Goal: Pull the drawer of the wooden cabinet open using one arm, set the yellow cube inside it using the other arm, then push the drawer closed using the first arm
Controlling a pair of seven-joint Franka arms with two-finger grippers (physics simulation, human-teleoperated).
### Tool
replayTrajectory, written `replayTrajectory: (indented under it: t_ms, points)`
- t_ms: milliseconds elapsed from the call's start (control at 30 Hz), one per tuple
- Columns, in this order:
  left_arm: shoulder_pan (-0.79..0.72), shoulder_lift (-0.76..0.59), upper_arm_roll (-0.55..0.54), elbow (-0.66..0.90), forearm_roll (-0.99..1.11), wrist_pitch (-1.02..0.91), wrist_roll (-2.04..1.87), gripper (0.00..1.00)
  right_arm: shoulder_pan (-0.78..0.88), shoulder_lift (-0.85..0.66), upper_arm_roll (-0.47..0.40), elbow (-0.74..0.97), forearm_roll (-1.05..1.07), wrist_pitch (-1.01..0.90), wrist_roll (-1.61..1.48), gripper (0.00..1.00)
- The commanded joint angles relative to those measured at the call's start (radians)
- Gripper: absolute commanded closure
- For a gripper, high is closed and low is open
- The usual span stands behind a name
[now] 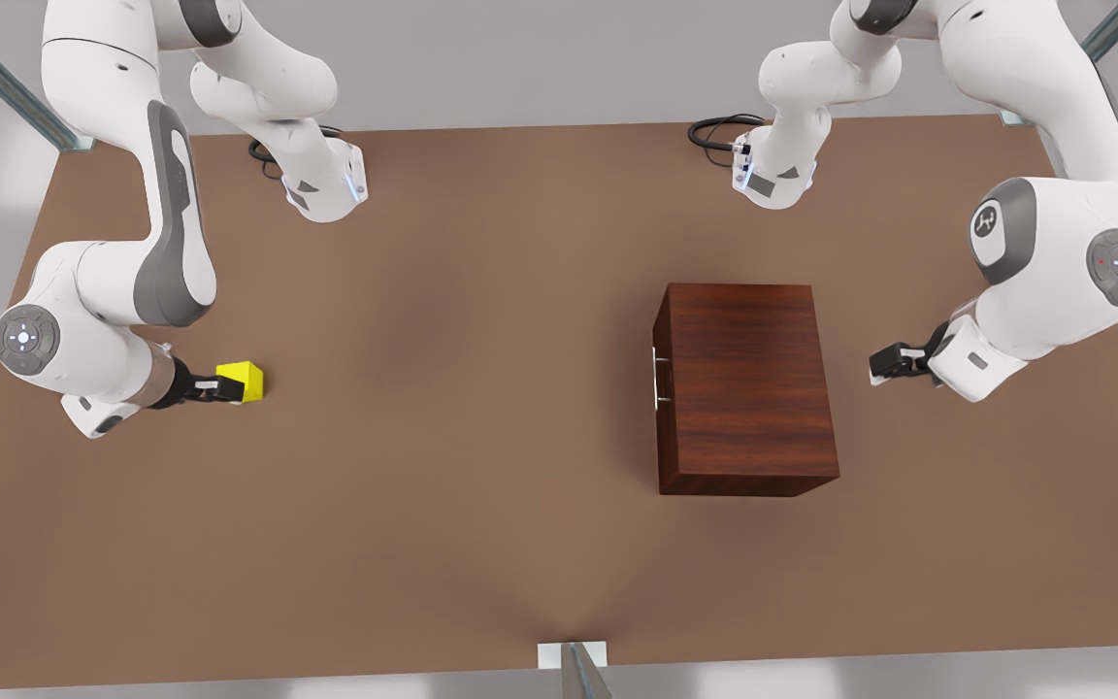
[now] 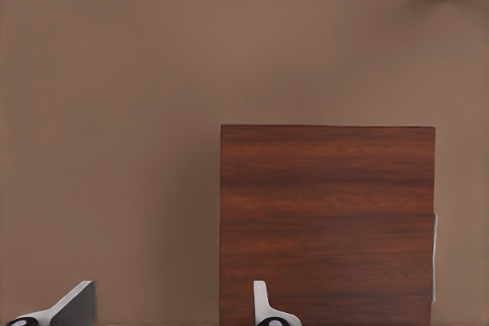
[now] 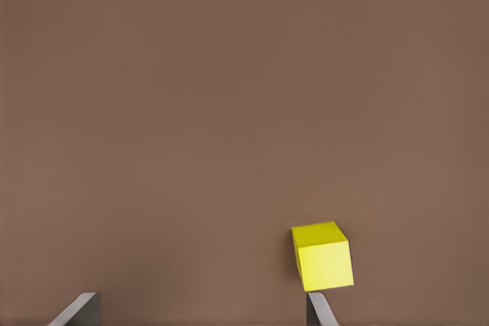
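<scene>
Starting at the front view's left: the right pincer (image 1: 225,389) sits low over the brown bench (image 1: 481,408), right next to the yellow cube (image 1: 243,381). In the front view the fingertips look like they reach the cube's near face, but the right wrist view tells it better: the fingers (image 3: 321,309) are spread wide, and the yellow cube (image 3: 322,256) sits just ahead of one fingertip instead of between the two. So that pincer is released, gripping nothing, and the cube rests on the bench a bit off to one side of the gap.

Moving across the middle, the bench is plain brown.

Further toward the front view's right stands the wooden cabinet (image 1: 745,388), dark reddish grain, flat top. The drawer is fully pushed in, and its thin silver handle (image 1: 657,379) pokes out on the side facing the cube.

Past the cabinet, on its far side from the handle, hangs the left pincer (image 1: 875,368), near the cabinet but not touching. In the left wrist view its fingers (image 2: 263,307) are apart, so it's released too, with the wooden cabinet (image 2: 327,219) ahead of it.
</scene>
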Motion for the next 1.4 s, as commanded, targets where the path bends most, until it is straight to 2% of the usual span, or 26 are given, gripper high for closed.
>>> replayTrajectory:
  t_ms: [0,67,133,200,300,467,533,567,600,700,900,1367]
  points:
    - [0.002,-0.001,0.000,-0.002,-0.003,0.013,-0.011,0.00,0.000,-0.001,-0.001,0.001,0.000,0.003,-0.034,0.00]
    - [-0.011,0.001,-0.010,0.003,-0.009,0.013,-0.011,0.00,0.000,-0.001,-0.001,0.001,0.000,0.003,-0.034,0.00]
    - [-0.149,0.001,-0.014,-0.003,0.030,0.007,-0.036,0.00,0.000,-0.001,-0.001,0.001,0.000,0.004,-0.034,0.00]
    - [-0.302,0.004,-0.014,0.015,0.089,0.004,-0.226,0.00,0.000,-0.001,-0.001,0.002,0.000,0.007,-0.034,0.00]
    - [-0.497,0.094,-0.014,0.072,0.152,0.007,-0.594,0.00,0.000,0.001,-0.001,0.005,0.000,0.007,-0.034,0.00]
    - [-0.636,0.277,-0.014,0.155,0.152,0.142,-0.979,0.00,-0.001,0.001,0.001,0.004,-0.001,0.001,-0.034,0.00]
    - [-0.658,0.335,-0.013,0.153,0.171,0.211,-1.057,0.00,-0.001,-0.035,-0.001,-0.045,-0.001,0.010,-0.034,0.00]
    - [-0.673,0.340,-0.013,0.139,0.288,0.209,-1.062,0.00,-0.001,-0.088,0.001,-0.134,-0.001,0.059,-0.034,0.00]
    - [-0.676,0.344,-0.013,0.133,0.319,0.209,-1.056,0.00,-0.001,-0.127,0.001,-0.190,-0.001,0.081,-0.034,0.00]
    - [-0.704,0.370,-0.013,0.058,0.452,0.214,-1.047,0.00,-0.008,-0.131,-0.008,-0.177,-0.001,0.041,-0.034,0.00]
    - [-0.716,0.361,-0.011,-0.054,0.553,0.222,-1.017,0.00,-0.012,-0.136,-0.011,-0.179,-0.001,0.020,-0.034,0.00]
    - [-0.707,0.332,-0.006,-0.074,0.578,0.199,-1.002,0.00,-0.009,-0.125,-0.011,-0.167,-0.001,0.035,-0.034,0.00]
